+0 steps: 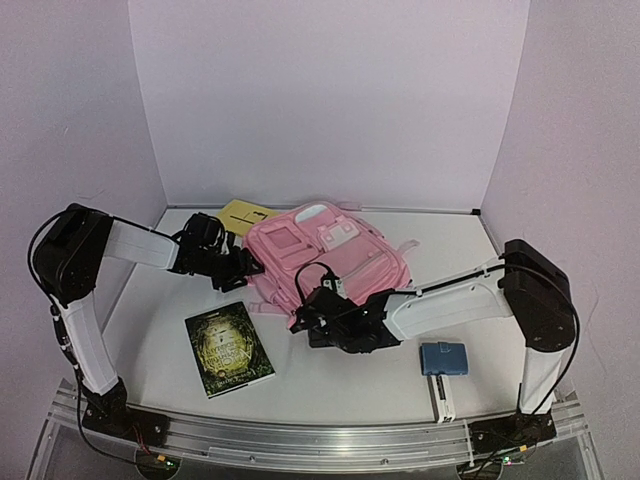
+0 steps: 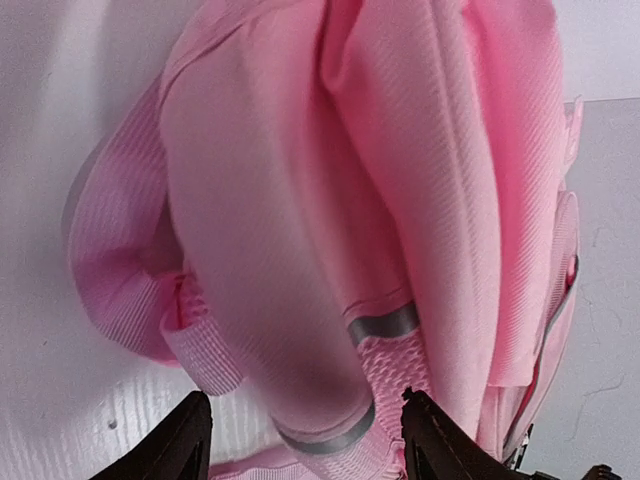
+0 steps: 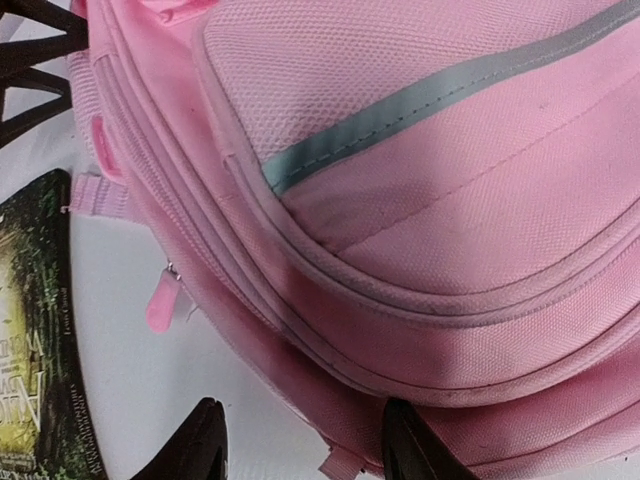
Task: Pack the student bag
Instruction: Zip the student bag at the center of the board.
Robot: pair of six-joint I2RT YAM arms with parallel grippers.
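Note:
The student bag, a soft pink backpack, lies flat in the middle of the table with its front pockets up. My left gripper is at its left side. In the left wrist view it stands open, a padded pink strap with grey trim lying between the spread fingers without being clamped. My right gripper is at the bag's near-left edge. The right wrist view shows it open, straddling the bag's seamed rim. A pink zip pull hangs just left of it.
A dark green book lies on the table near the left front, close to the right gripper. A small blue case sits at the right front. A yellow flat item pokes out behind the bag's far-left corner.

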